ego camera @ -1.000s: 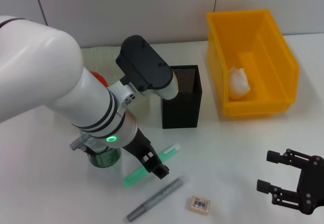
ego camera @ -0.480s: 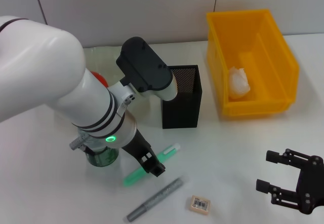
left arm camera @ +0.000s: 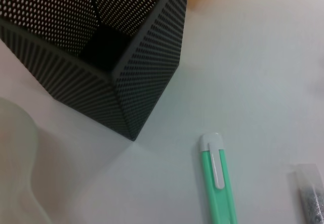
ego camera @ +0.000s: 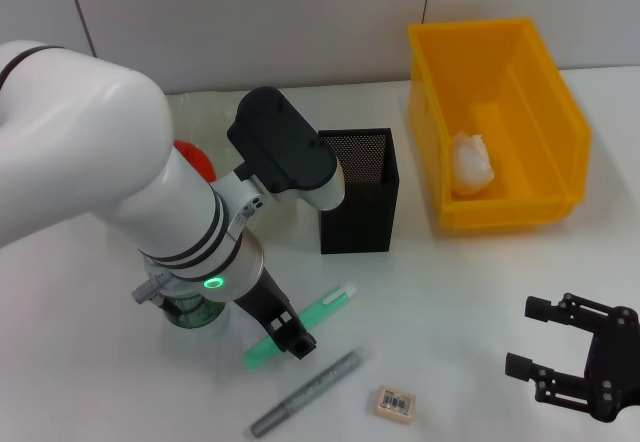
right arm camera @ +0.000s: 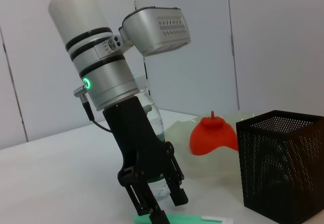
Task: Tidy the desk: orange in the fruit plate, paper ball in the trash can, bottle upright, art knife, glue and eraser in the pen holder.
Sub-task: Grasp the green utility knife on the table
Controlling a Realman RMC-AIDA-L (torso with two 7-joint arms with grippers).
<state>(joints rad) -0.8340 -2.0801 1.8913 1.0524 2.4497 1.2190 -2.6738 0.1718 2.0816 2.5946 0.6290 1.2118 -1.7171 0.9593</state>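
My left gripper [ego camera: 288, 341] is open and low over the green art knife [ego camera: 302, 324], which lies flat on the table; its fingers [right arm camera: 176, 193] straddle the knife [right arm camera: 185, 219]. The bottle [ego camera: 193, 313] stands upright just behind the left arm. The orange [ego camera: 189, 156] lies in the fruit plate [ego camera: 200, 112]. The paper ball [ego camera: 472, 161] lies inside the trash can [ego camera: 560, 112]. The grey glue stick [ego camera: 305, 394] and the eraser [ego camera: 395, 402] lie near the front edge. The pen holder [ego camera: 360, 194] stands mid-table. My right gripper [ego camera: 578, 364] is open and empty at the front right.
The left wrist view shows the pen holder [left arm camera: 101, 57] close to the knife's white-tipped end [left arm camera: 216, 178], with the glue stick [left arm camera: 311, 196] at the edge. The left arm hides most of the bottle and the plate.
My left gripper has moved a little towards the front left along the art knife and sits lower. The right arm has not moved.
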